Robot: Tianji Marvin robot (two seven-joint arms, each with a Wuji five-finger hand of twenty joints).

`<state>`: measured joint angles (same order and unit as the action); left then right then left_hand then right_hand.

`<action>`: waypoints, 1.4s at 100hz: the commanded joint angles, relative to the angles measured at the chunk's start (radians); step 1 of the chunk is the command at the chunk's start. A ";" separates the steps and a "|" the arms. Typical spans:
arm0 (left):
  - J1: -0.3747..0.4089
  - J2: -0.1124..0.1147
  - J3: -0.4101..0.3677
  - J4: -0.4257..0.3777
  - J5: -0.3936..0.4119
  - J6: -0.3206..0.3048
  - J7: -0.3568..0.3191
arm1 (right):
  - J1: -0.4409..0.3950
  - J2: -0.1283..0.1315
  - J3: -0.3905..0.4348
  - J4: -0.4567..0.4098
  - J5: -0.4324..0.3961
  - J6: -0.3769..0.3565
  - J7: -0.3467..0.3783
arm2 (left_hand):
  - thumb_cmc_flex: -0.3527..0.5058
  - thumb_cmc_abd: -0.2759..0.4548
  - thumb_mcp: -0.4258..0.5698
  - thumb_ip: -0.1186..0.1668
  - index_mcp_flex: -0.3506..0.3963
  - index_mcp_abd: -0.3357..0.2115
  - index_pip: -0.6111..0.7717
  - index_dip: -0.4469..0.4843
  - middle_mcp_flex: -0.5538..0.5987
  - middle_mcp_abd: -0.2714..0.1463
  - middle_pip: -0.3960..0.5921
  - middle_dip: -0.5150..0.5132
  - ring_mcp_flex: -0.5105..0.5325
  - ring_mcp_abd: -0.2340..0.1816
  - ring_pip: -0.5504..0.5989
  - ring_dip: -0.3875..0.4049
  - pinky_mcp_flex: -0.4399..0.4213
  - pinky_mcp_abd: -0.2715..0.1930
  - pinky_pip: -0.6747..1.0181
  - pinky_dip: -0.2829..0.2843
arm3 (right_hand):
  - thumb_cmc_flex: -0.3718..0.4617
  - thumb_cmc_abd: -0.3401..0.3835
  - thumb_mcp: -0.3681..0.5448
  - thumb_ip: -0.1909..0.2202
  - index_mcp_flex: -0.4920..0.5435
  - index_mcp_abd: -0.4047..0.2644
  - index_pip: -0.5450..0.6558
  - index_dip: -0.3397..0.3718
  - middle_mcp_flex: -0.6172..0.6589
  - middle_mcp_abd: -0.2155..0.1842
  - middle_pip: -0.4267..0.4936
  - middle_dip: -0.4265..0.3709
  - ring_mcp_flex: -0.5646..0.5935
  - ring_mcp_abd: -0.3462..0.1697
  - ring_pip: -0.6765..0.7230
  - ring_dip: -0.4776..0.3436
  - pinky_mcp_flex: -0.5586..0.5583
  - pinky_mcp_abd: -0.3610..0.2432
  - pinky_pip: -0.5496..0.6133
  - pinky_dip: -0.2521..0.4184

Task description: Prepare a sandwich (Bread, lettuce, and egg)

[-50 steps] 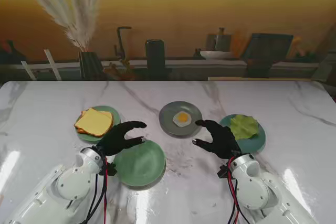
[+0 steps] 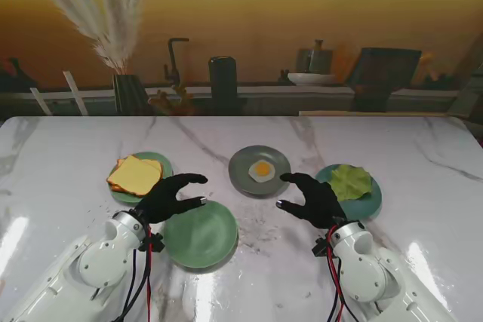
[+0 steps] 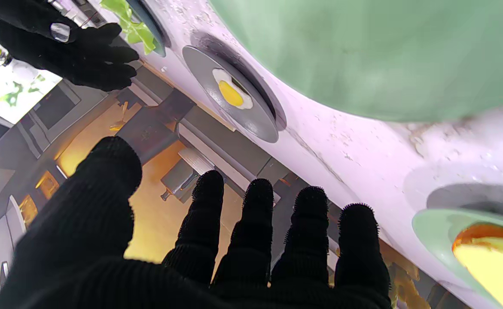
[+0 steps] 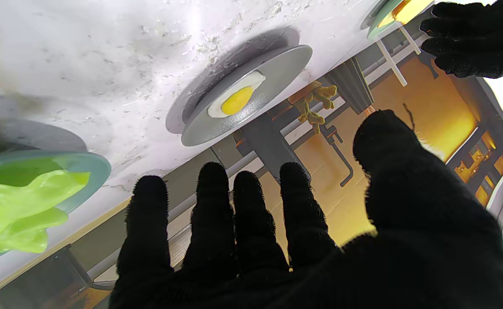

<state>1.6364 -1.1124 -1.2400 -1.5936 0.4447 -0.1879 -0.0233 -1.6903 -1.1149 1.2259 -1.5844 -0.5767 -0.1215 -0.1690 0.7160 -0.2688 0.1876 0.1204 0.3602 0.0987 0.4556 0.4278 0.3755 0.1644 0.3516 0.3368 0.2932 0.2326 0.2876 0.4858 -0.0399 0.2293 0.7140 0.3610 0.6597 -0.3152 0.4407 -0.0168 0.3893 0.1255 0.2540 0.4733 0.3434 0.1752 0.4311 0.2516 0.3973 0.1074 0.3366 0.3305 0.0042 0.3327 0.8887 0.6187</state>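
Marble counter [image 2: 226, 141] in the stand view carries bread [image 2: 135, 174] on a plate at ten o'clock, egg [image 2: 262, 170] on a grey plate [image 2: 240, 164] at twelve, lettuce [image 2: 351, 181] at two, and an empty green plate [image 2: 200, 235] near me; the left hand [image 2: 170, 196] and right hand [image 2: 312, 197] hover with nothing held. Left wrist view: fingers [image 3: 255, 223] spread wide, the egg beyond them. Right wrist view: fingers [image 4: 212, 214] apart, empty, lettuce [image 4: 15, 206] beside them.

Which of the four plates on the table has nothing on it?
The light green plate nearest to me, just right of the left hand. The other three plates farther from me carry bread, egg and lettuce.
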 commanded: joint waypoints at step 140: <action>-0.520 0.058 0.183 0.528 0.437 0.197 0.005 | -0.007 -0.015 -0.010 -0.005 0.036 0.028 0.039 | 0.004 -0.091 0.001 -0.028 -0.093 0.052 -0.036 0.004 -0.119 -0.011 0.007 0.031 -0.044 -0.020 0.020 0.037 -0.029 -0.017 0.034 0.016 | 0.032 0.030 -0.027 0.014 0.041 -0.008 0.002 0.009 0.044 -0.009 -0.002 0.010 0.010 -0.009 -0.004 -0.001 -0.012 0.004 0.015 0.003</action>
<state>1.1227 -1.0543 -1.0623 -1.0707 0.8745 -0.0119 -0.0238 -1.6947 -1.1137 1.2205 -1.5873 -0.5417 -0.0957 -0.1323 0.7160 -0.3384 0.1670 0.1204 0.3165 0.1358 0.4285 0.4289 0.2807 0.1486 0.3626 0.3498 0.2673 0.2265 0.3116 0.5098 -0.0480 0.2246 0.7588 0.3855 0.6633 -0.3152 0.4407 -0.0168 0.4097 0.1255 0.2550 0.4735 0.3686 0.1752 0.4432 0.2516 0.3977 0.1074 0.3366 0.3305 0.0042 0.3327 0.8887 0.6187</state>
